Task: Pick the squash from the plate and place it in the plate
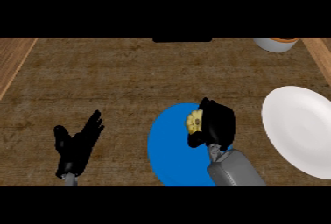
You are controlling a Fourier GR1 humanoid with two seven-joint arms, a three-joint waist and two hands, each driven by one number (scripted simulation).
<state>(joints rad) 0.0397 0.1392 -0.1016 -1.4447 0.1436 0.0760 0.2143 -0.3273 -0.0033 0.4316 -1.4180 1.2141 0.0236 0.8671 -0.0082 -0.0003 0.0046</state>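
Yellow squash (193,123) is clasped by the right hand (218,119) (over the blue plate (165,151)). Likely light, rigid; hold its middle.

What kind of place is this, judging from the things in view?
Most likely a kitchen counter. The wood-grain top holds a blue plate and a white plate, and the right hand is curled round a yellow squash over the blue plate.

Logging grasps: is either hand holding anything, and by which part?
The right hand curls round the yellow bumpy squash by its right side, over the blue round plate; left hand holds nothing.
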